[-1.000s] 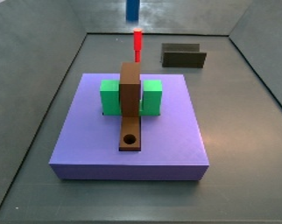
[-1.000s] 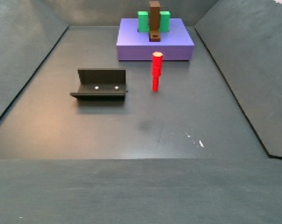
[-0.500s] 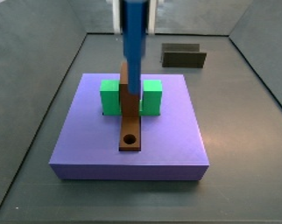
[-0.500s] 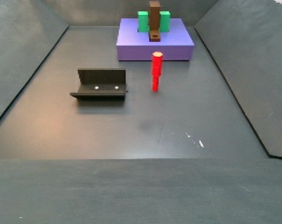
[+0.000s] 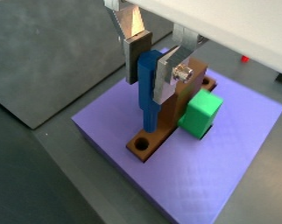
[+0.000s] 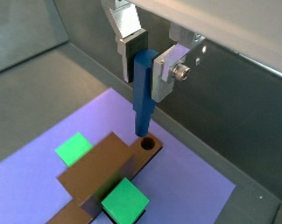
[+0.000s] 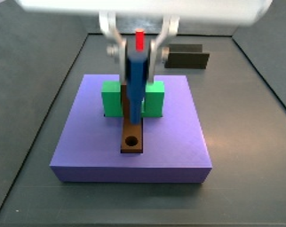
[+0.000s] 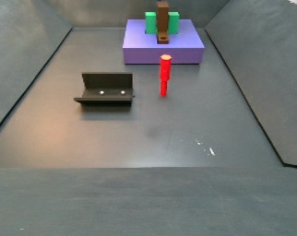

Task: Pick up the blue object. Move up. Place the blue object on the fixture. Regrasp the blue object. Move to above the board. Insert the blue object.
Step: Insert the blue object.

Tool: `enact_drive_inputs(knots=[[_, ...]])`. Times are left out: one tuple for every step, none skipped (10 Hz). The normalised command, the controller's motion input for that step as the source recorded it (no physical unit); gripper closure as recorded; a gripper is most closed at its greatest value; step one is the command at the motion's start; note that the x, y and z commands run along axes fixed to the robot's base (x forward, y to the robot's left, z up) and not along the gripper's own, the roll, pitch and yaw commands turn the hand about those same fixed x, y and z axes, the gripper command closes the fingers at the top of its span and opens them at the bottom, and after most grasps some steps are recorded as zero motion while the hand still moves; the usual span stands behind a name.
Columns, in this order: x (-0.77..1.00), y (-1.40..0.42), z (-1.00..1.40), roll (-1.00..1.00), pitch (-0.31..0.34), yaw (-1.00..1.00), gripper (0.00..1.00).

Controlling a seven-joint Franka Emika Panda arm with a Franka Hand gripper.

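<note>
My gripper point(image 5: 153, 73) is shut on the blue object point(image 5: 147, 98), a slim bright-blue peg held upright by its upper end. It hangs over the board point(image 5: 220, 179). In a wrist view the blue object's point(image 6: 144, 94) lower end sits just above the round hole point(image 6: 146, 141) at the end of the brown bar point(image 6: 106, 168), apart from it. In a side view the gripper point(image 7: 136, 55) and the blue object point(image 7: 135, 87) are over the brown bar point(image 7: 132, 131) on the board point(image 7: 170, 146). The fixture point(image 8: 105, 89) stands empty on the floor.
Two green blocks point(image 7: 111, 99) point(image 7: 154, 99) flank the brown bar. A thin red upright peg point(image 8: 165, 76) stands on the floor beside the fixture point(image 7: 186, 57). Grey walls enclose the floor.
The gripper has come down into a side view with the blue object, which now hangs lower over the brown bar. Nothing else has moved.
</note>
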Motion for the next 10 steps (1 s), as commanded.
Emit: enact_drive_inputs(knots=[[0.03, -0.07, -0.43, -0.05, 0.019, -0.10, 1.00], [0.00, -0.09, -0.27, -0.02, 0.023, -0.05, 1.00], [-0.04, -0.33, 0.00, 0.00, 0.023, 0.00, 1.00], [-0.03, -0.30, 0.00, 0.00, 0.003, 0.00, 1.00], [0.00, -0.19, -0.07, 0.01, 0.000, 0.00, 1.00], [0.03, -0.02, -0.18, 0.04, 0.000, 0.00, 1.00], [0.07, 0.00, -0.16, 0.04, 0.000, 0.00, 1.00], [0.08, 0.00, -0.08, 0.09, 0.016, 0.00, 1.00], [0.00, -0.05, 0.00, 0.11, 0.000, 0.03, 1.00], [0.00, 0.00, 0.00, 0.08, 0.003, 0.01, 1.00]])
